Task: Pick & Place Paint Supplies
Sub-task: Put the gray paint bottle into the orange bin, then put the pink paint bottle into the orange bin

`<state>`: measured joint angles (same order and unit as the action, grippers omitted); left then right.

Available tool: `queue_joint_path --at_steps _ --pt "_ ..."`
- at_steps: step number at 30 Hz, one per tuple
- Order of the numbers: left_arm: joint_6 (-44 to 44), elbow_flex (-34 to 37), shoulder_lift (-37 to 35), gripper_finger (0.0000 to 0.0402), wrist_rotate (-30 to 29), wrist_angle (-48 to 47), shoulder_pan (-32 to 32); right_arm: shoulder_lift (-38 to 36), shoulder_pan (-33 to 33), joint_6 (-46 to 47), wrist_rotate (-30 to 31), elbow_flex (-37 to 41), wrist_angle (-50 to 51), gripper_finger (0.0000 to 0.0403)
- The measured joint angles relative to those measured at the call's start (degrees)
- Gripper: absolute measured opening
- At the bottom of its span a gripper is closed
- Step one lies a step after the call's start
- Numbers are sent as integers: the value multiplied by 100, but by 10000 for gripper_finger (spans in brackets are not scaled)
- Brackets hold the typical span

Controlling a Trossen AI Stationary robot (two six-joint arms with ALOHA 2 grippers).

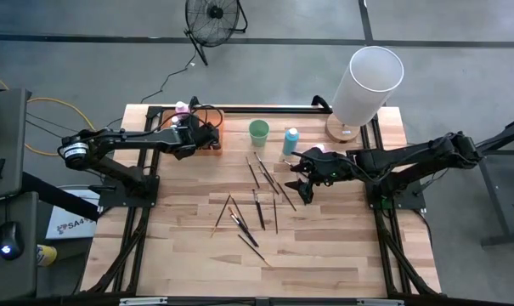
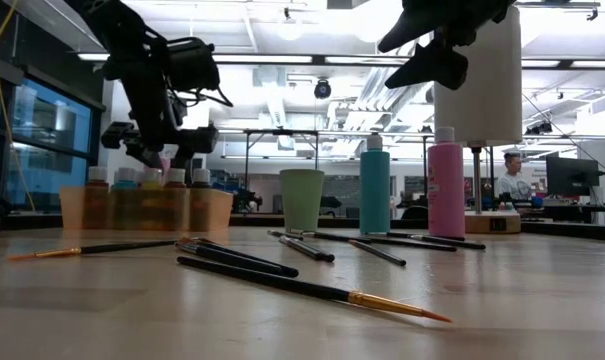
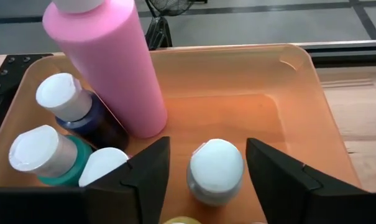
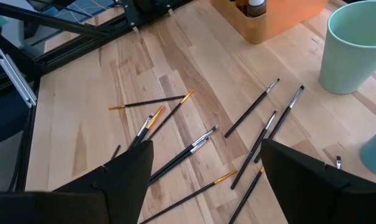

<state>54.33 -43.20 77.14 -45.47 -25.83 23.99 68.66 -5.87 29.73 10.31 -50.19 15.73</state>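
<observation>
While the left gripper hangs over the translucent orange plastic tray, its jaws stand apart on both sides of a small paint bottle with a pale round cap, which stands upright in the tray, seemingly just let go. The tall pink plastic bottle stands beside it in the same tray. The right gripper, jaws spread wide and empty, hovers above the thin dark-handled brushes lying on the wooden worktop away from the tray. The right arm is clearly nearer to them; most lie slanted well below its jaws.
</observation>
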Motion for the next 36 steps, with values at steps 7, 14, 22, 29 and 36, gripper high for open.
queue_joint_path --at_steps 7,14,22,29,36 --pt "-509 -402 -241 211 -153 -4 0 -47 3 64 1 0 21 291" --pt "-1247 -874 -511 211 -176 -2 0 -577 232 461 33 0 444 291" --pt "-1837 -1184 -796 211 -136 34 0 -1479 274 1365 148 -2 2244 291" --pt "-2085 -1268 -949 211 214 98 0 -1685 -889 3167 800 376 4056 291" --pt "-2309 -1270 -955 211 948 336 0 -1497 -1632 3958 2445 1607 2587 291"
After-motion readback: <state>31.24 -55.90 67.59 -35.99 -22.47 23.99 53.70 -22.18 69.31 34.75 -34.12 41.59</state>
